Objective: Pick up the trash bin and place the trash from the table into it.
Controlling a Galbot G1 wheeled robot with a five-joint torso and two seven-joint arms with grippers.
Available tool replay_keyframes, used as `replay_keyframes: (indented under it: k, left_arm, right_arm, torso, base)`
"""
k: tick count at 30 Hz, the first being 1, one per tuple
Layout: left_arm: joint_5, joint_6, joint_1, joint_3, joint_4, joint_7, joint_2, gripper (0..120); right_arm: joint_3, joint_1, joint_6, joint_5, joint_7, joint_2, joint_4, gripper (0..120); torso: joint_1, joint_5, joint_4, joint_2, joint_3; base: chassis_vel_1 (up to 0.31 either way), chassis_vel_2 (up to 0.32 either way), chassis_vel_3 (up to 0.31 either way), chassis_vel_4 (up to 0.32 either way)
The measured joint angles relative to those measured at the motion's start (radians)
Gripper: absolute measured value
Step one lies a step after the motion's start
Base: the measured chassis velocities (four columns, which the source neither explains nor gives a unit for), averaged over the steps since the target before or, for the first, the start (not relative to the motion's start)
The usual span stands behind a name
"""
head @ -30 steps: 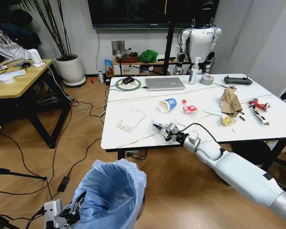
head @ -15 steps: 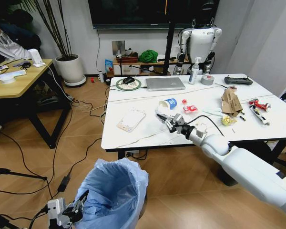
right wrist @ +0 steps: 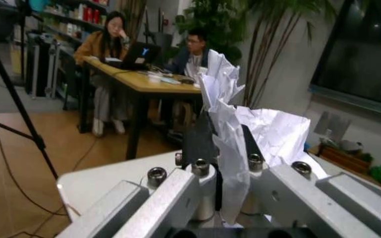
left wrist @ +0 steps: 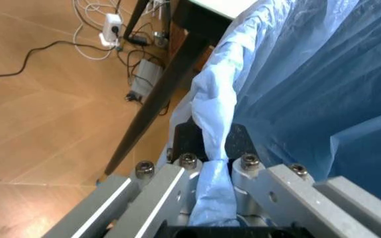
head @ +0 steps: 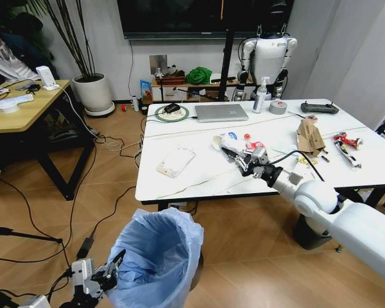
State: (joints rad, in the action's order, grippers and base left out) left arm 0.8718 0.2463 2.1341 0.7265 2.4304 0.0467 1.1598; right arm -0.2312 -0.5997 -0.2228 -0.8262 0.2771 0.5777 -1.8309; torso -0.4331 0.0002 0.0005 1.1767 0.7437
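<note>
Gripping a crumpled white wrapper [right wrist: 243,134], my right gripper [head: 244,158] sits above the table [head: 199,176] near the blue-white paper cup [head: 230,136], its fingers [right wrist: 200,144] clamped on the paper with the crinkled sheet standing up between them. Half a second ago this gripper was lower and nearer the front edge of the table, and 1 second ago nearer still; my arm has since carried it farther across the white top toward the cup and the red-white snack pack [head: 255,146].

The trash bin [head: 155,256] with its light-blue bag stands on the wooden floor in front of the table, at my left. My left gripper [head: 110,269] pinches a fold of the bag [left wrist: 214,163] at the bin's rim, jaws closed on the plastic, as in the earlier frames.

Farther along the table lie the torn brown cardboard [head: 310,136], a flat white packet [head: 176,160] near the left side, and another red-white pack [head: 346,140] by the far right edge. A silver laptop [head: 221,111] and a grey tape roll [head: 278,107] sit at the back
</note>
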Motion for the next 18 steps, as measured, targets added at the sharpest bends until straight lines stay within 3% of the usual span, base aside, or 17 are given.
replay_keyframes:
  k: [5, 10, 18]
  left_arm:
    - [0.014, -0.001, -0.059, -0.046, -0.029, -0.006, -0.013, 0]
    - [0.018, -0.001, -0.077, -0.068, -0.040, -0.012, -0.012, 0]
    - [0.022, 0.003, -0.065, -0.055, -0.048, -0.035, -0.012, 0]
  right_arm:
    - [-0.083, 0.021, 0.011, -0.078, -0.027, -0.138, -0.212, 0]
    - [-0.148, 0.072, 0.017, -0.102, -0.027, -0.158, -0.314, 0]
    - [-0.252, 0.187, 0.067, -0.136, 0.013, -0.112, -0.401, 0]
  torso:
    - [0.000, -0.0006, -0.0006, 0.000, 0.000]
    - [0.000, -0.0001, -0.0004, 0.000, 0.000]
    - [0.000, -0.0004, -0.0006, 0.000, 0.000]
  base:
    - [0.000, 0.000, 0.000, 0.000]
    - [0.000, 0.000, 0.000, 0.000]
    - [0.000, 0.000, 0.000, 0.000]
